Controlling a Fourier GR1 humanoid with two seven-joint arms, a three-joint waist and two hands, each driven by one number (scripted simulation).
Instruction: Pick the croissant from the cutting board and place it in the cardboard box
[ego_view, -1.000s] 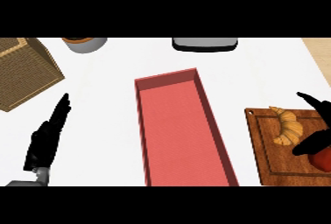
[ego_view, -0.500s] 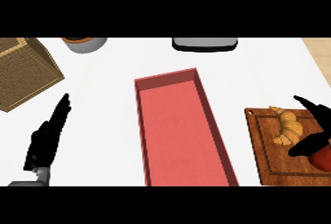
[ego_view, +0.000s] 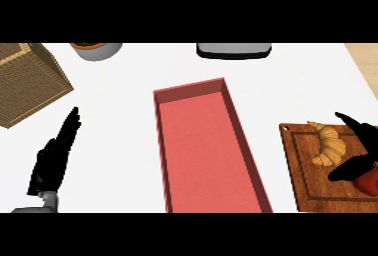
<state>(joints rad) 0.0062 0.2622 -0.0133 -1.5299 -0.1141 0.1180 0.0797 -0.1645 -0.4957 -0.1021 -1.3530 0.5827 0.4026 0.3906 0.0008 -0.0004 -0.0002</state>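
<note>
Golden croissant (ego_view: 329, 146) on cutting board (ego_view: 317, 192), ungrasped. Right robot hand (ego_view: 357, 165) spread around it; left robot hand (ego_view: 53, 159) flat, empty. Grasp and transfer to cardboard box (ego_view: 26, 82) pending.

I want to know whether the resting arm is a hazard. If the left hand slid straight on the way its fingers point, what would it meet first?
The left hand points up and slightly right, toward the grey pot at the counter's far edge. It would probably pass just right of the wicker box; heights are unclear.
</note>
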